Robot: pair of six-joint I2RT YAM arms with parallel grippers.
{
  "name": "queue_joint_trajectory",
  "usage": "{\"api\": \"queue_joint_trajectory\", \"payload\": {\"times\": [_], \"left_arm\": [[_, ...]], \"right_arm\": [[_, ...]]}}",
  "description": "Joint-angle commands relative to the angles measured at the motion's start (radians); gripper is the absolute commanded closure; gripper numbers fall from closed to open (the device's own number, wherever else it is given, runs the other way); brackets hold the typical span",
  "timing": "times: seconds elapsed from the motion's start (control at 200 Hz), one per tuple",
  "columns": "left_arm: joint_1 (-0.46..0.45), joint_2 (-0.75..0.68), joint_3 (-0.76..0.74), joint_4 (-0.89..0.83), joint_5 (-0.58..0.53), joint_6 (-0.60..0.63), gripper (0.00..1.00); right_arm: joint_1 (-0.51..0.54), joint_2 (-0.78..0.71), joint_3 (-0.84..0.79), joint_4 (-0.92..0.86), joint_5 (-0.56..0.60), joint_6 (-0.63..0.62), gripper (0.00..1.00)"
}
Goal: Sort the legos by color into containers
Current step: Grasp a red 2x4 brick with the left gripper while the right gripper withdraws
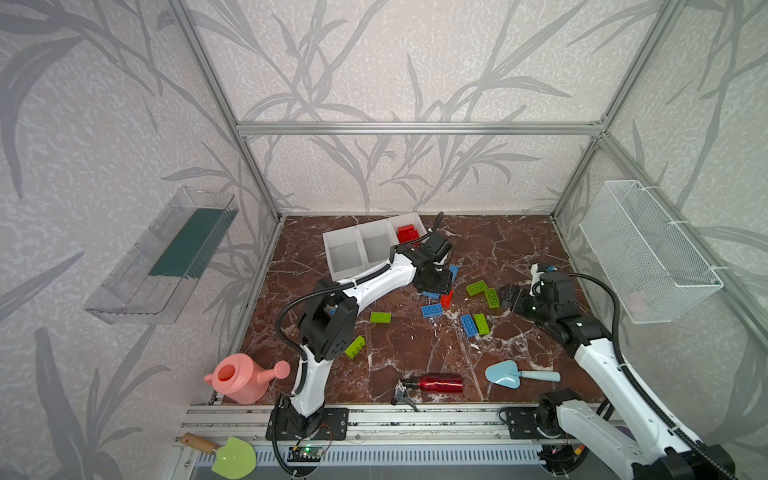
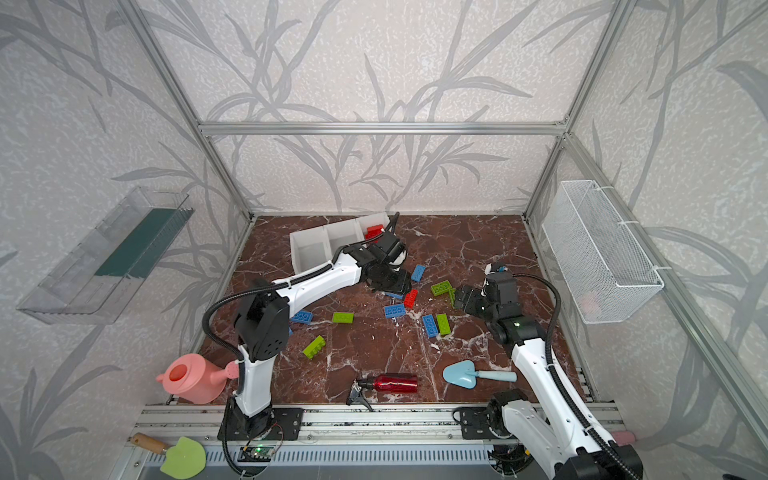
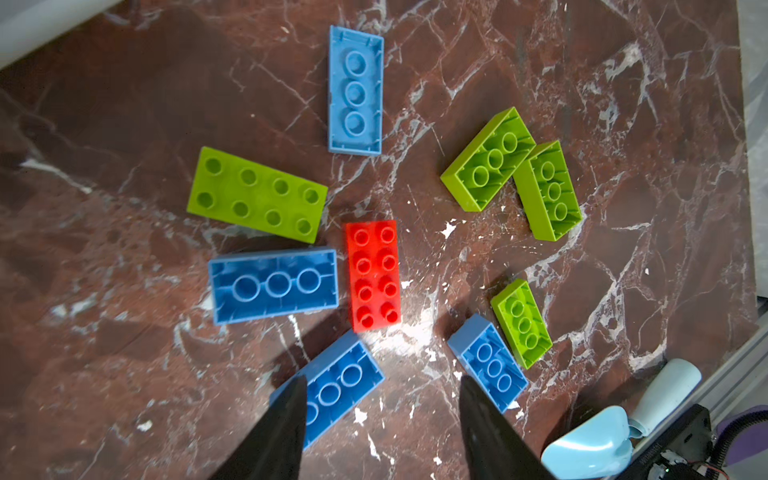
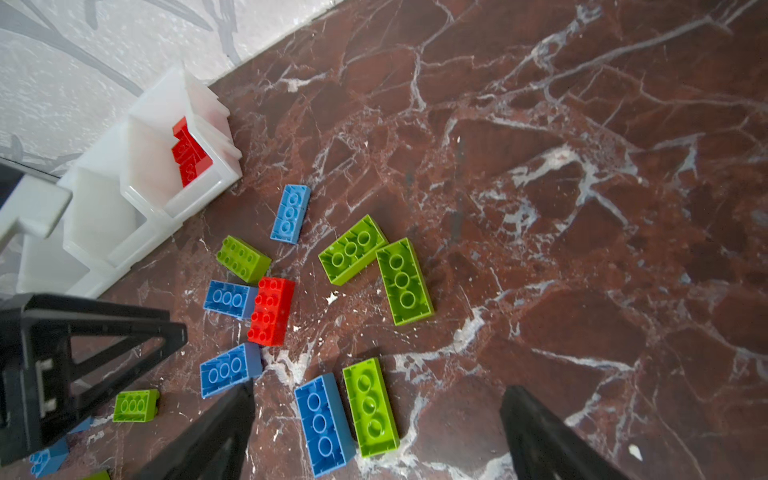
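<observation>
Three joined white bins (image 1: 345, 252) sit at the back of the dark marble counter (image 1: 511, 249). In both top views the right-hand bin holds a few red legos (image 1: 406, 233).

Loose legos lie scattered in front of the bins. One red brick (image 3: 374, 276) lies studs up, just beside a blue brick (image 3: 274, 284) turned hollow side up. A studs-up lime brick (image 3: 257, 194) lies next to that pair, and a lone blue brick (image 3: 356, 89) lies apart, nearer the bins. Two hollow-up lime bricks (image 3: 488, 160) meet at a corner. A smaller-looking blue brick (image 3: 488, 368) and a lime brick (image 3: 521, 324) lie side by side, touching. Closer to the left arm's base, a flat lime brick (image 1: 380, 317) and a tilted lime brick (image 1: 354, 347) lie well apart from the cluster.

The left arm (image 1: 374, 282) reaches over the cluster. The left jaws stand parted with nothing between them. In the left wrist view one finger (image 3: 286, 424) overlaps a near blue brick (image 3: 345, 384); I cannot tell whether it touches. The right jaws are spread wide and empty, to the right of the side-by-side blue and lime pair.

Along the front edge lie a pink watering can (image 1: 241, 378), a red bottle (image 1: 440, 383) and a light blue trowel (image 1: 509, 374).
</observation>
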Motion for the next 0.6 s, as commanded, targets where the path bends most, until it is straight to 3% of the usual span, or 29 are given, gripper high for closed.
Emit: {"api": "queue_joint_trajectory", "payload": {"times": [0.0, 0.235, 0.595], "left_arm": [[-0.018, 0.069, 0.098, -0.073, 0.005, 0.025, 0.44], [-0.027, 0.203, 0.242, -0.144, 0.006, 0.013, 0.44], [-0.031, 0.301, 0.31, -0.172, -0.009, -0.005, 0.39]], "right_arm": [[0.0, -0.04, -0.025, -0.033, -0.001, 0.002, 0.07], [0.0, -0.069, -0.051, -0.064, 0.008, -0.041, 0.07], [-0.001, -0.085, -0.091, -0.053, 0.005, -0.068, 0.06]]}}
